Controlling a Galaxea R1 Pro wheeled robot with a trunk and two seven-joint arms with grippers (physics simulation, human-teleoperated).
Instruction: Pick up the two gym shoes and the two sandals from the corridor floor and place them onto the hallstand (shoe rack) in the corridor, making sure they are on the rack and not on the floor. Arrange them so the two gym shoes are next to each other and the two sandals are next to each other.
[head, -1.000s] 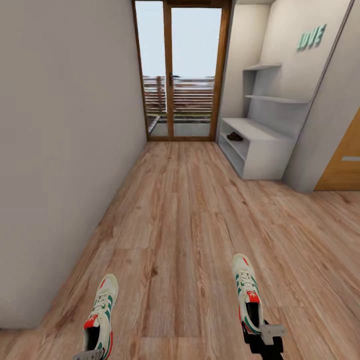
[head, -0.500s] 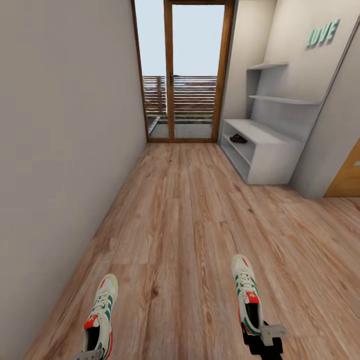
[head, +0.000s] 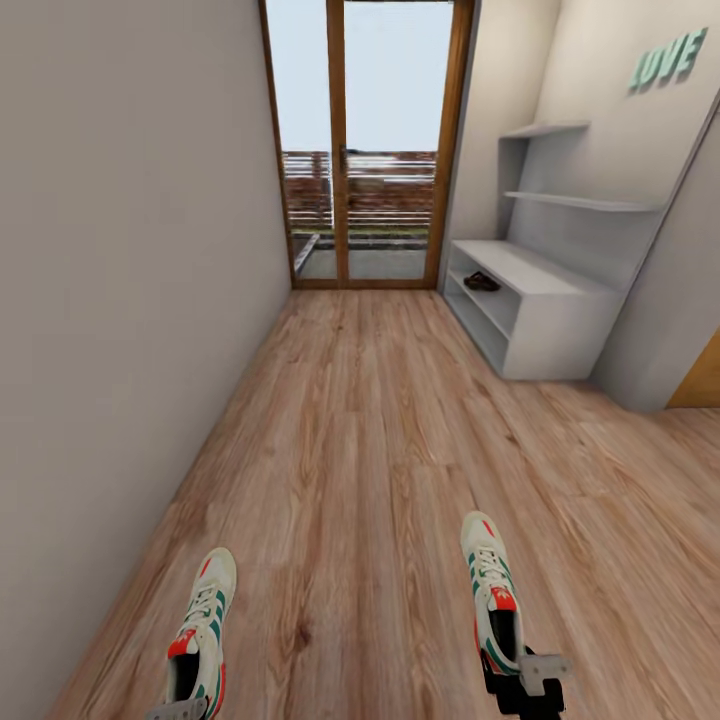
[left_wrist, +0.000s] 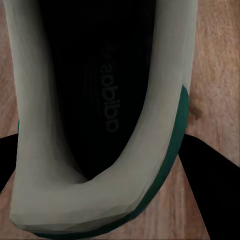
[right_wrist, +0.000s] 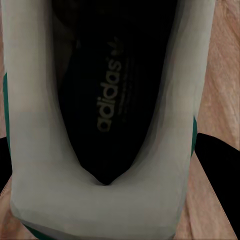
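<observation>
I hold one white gym shoe with green stripes in each hand, toes pointing ahead above the corridor floor (head: 360, 450). My left gripper (head: 180, 706) is shut on the heel of the left gym shoe (head: 203, 625); its dark inside (left_wrist: 100, 90) shows close up between black fingers (left_wrist: 207, 175). The right gripper (head: 522, 676) is shut on the heel of the right gym shoe (head: 490, 585), whose insole (right_wrist: 115, 90) faces the right wrist camera. Far ahead on the right stands the hallstand (head: 545, 310). Dark-brown sandals (head: 482, 282) lie on its upper open shelf, too small to tell apart.
A plain wall (head: 120, 300) runs along the left. A glass door with a wooden frame (head: 362, 150) closes the corridor's far end. Staggered shelves (head: 580, 200) hang above the hallstand, and a wooden door edge (head: 700, 385) shows at the right.
The whole head view has shifted: the hallstand and door sit further right and look slightly nearer, so the camera moved. Both shoes stay in the same place in my grippers.
</observation>
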